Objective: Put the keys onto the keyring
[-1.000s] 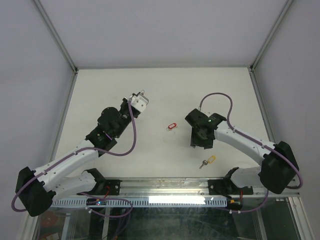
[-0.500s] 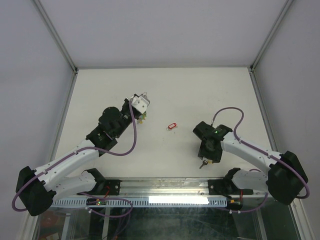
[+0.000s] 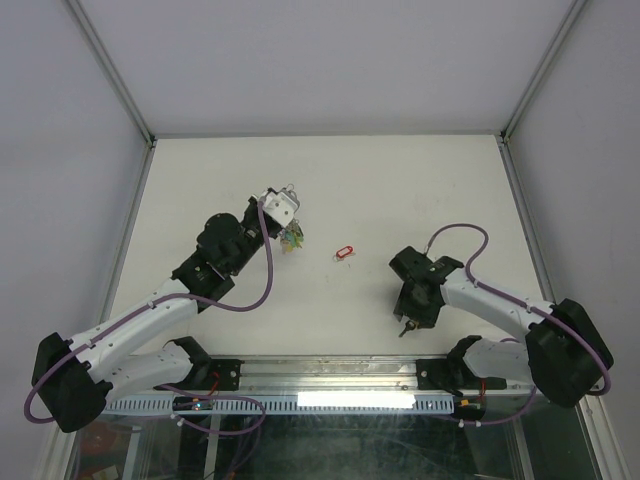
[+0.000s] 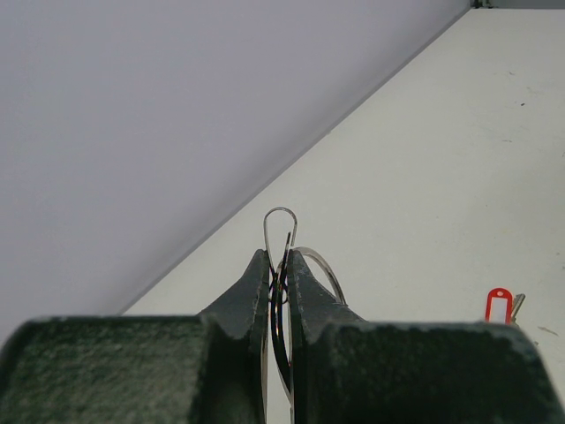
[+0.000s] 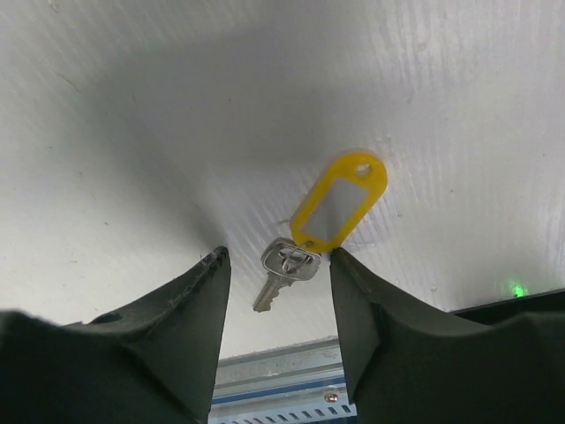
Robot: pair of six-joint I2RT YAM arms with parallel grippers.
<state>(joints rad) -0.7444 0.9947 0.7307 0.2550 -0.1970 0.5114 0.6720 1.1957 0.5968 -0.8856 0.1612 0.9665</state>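
Desk [image 3: 400, 180]: white, matte. Grey wall panels [image 3: 320, 60] stood along desk's left, far and right sides. Metal rail [image 3: 330, 370] ran along desk's near edge; lit strip [image 3: 355, 400] just outside it.

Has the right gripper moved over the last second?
Yes. The right gripper has travelled toward the near metal rail, away from the red plastic key tag, and now straddles the silver key with the yellow plastic tag, jaws open.

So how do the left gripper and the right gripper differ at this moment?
The left gripper is shut on the keyring; the right gripper is open and holds nothing. The left one is held above the table; the right one is low, its fingers either side of the yellow-tagged key lying there. Both have dark fingers.
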